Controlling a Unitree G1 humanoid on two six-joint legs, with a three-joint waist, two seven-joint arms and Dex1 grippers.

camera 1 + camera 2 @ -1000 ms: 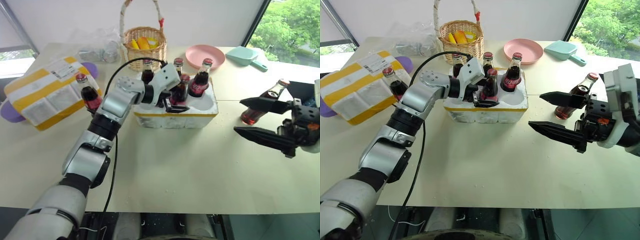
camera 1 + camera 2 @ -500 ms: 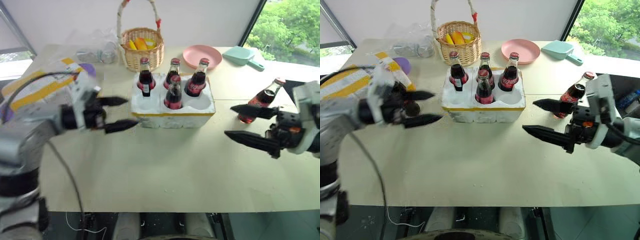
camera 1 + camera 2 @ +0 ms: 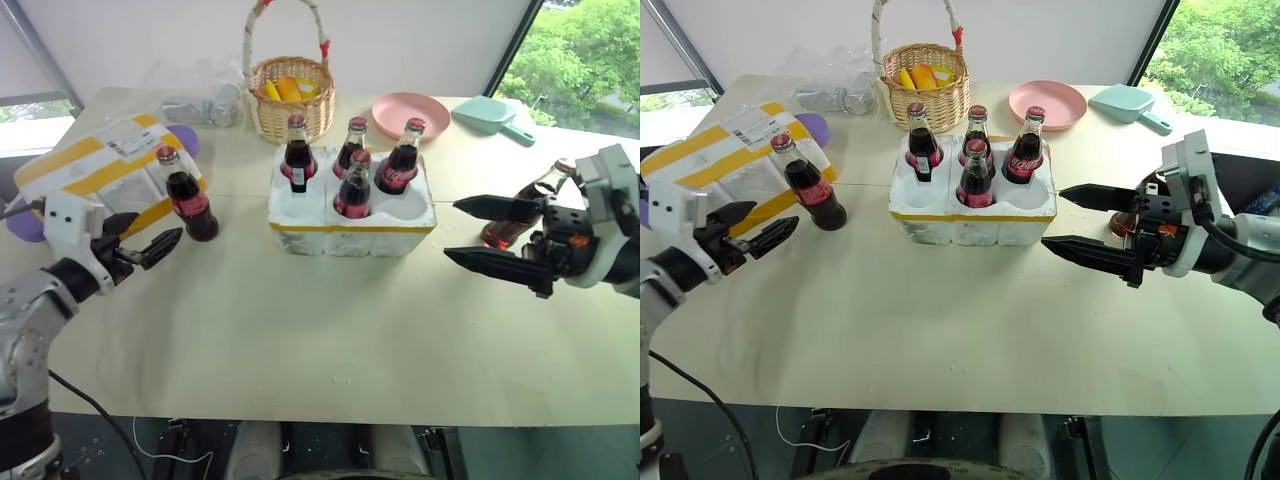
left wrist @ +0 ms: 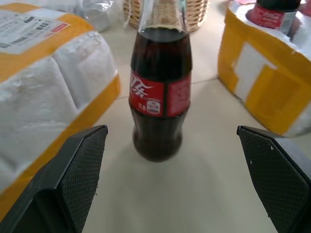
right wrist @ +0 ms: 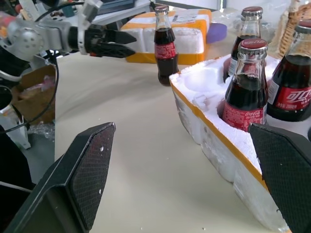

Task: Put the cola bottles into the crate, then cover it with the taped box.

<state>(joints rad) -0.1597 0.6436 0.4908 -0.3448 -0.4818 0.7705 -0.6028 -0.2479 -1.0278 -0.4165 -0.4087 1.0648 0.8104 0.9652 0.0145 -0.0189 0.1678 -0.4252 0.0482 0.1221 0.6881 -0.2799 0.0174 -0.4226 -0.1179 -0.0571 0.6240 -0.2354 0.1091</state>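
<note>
Smooth cream tabletop (image 3: 330,340) runs under everything, with a window and green trees off to the right. Near the middle sits the crate (image 3: 352,218), a chunky white foam block with round holes and a yellow tape band along its upper edge. Four cola bottles stand in it: three along the back (image 3: 297,152) (image 3: 351,143) (image 3: 402,156) and one in the front middle hole (image 3: 353,186). They are dark glass with red caps and red-and-white labels. The two front corner holes hold nothing. A fifth bottle (image 3: 186,193) stands on the table left of the crate, just beside the taped box (image 3: 95,180), which is bumpy white foam wrapped in wide yellow bands with a paper label on top. The left gripper (image 3: 142,240) is near this bottle, its two black fingers spread apart and holding nothing. A sixth bottle (image 3: 520,205) stands to the right of the crate, partly hidden behind the right gripper (image 3: 490,236), whose long pointed fingers are also spread wide around nothing. Farther back are a woven basket (image 3: 290,92) with a tall handle, a round pink plate (image 3: 410,112), a pale green scoop (image 3: 492,113), and crinkly clear plastic (image 3: 200,92).
</note>
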